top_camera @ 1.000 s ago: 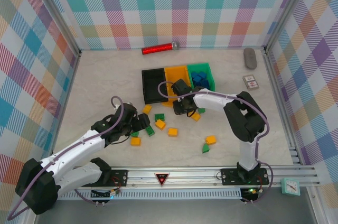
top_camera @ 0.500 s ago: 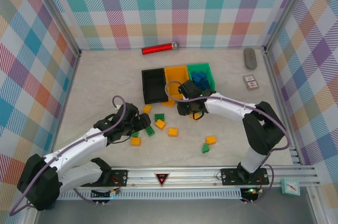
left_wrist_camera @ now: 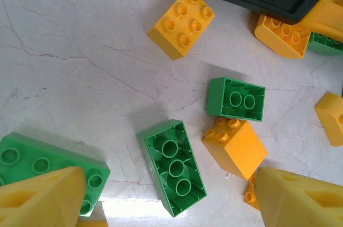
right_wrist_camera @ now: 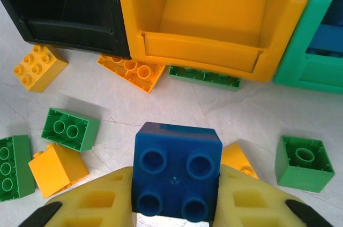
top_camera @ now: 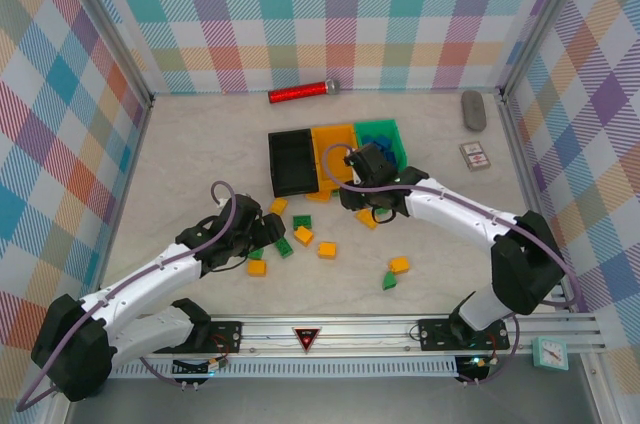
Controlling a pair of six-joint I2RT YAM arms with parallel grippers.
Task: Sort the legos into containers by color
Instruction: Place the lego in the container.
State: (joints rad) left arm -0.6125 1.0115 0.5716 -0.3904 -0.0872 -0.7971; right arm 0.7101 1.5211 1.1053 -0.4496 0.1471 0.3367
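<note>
Three containers (top_camera: 290,162) line up on our pale marbled counter (top_camera: 190,144) inside plaid walls (top_camera: 350,14), the right gripper (right_wrist_camera: 177,197) pinching a blue lego (right_wrist_camera: 177,160) just before them, the left gripper (left_wrist_camera: 171,200) spread over a green lego (left_wrist_camera: 172,168) among yellow legos (left_wrist_camera: 181,23)

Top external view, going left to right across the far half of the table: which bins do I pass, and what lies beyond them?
In order: black rectangular plastic bin → orange-yellow rectangular plastic bin → green rectangular plastic bin → grey oval object.
</note>
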